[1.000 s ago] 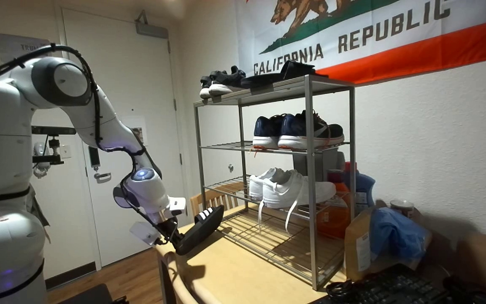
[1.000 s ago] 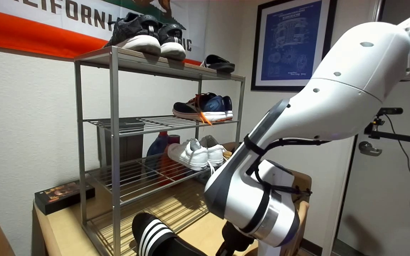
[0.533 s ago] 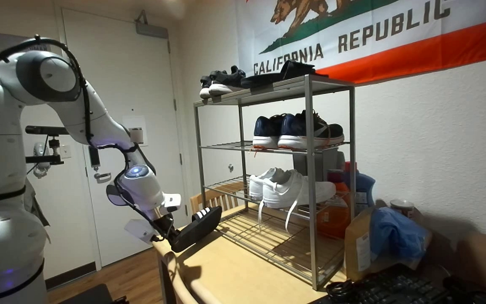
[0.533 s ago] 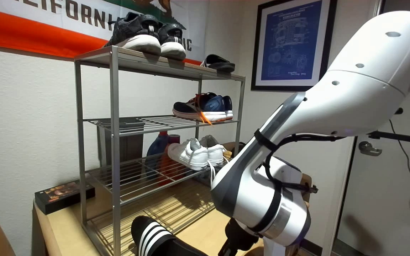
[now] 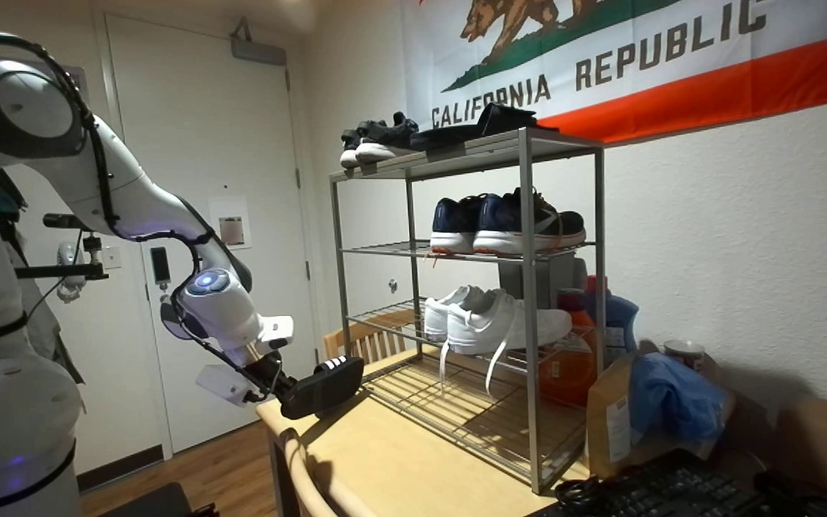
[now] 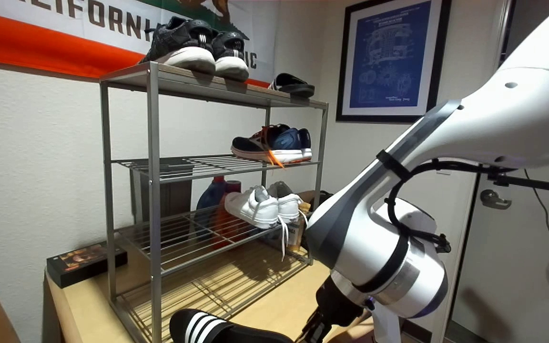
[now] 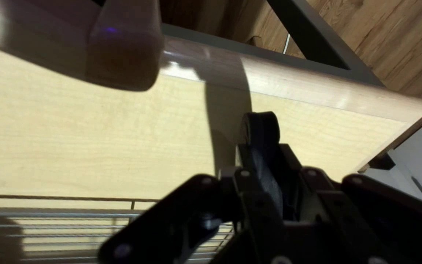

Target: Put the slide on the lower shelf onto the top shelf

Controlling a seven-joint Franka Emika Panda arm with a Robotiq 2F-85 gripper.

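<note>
Slide (image 5: 325, 388), black and three-striped, juts from the claw (image 7: 265, 157), which pinches one end over the bench (image 5: 381, 459), outside the lower shelf (image 5: 449, 416); presumably held out so a lift towards the top shelf (image 5: 485, 152) misses the middle tiers (image 5: 388, 250).

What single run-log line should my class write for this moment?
Claw: closed on slide; slide: held above table, off lower shelf; top shelf: sneakers, another sandal; placement: pending
</note>
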